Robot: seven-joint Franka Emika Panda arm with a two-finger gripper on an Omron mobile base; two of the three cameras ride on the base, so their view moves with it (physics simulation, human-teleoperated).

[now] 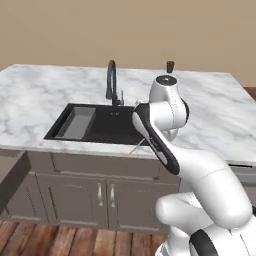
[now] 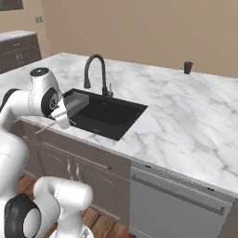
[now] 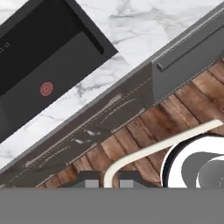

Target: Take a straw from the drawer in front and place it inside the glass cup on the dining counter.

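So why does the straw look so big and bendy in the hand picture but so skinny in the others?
Hand view: the straw sits right at the lens between the gripper tips, so it looks fat, curved and pale. Left base view: it is a thin, faint line under the arm. Right base view: a hair-thin line by the sink counter edge. All views are soft and evenly lit.

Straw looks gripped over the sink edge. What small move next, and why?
Probably drive the base to the right, past the marble counter's end, with the arm held still. The gripper is shut on the thin pinkish-white straw, which sticks out near the black sink, far from the glass cup.
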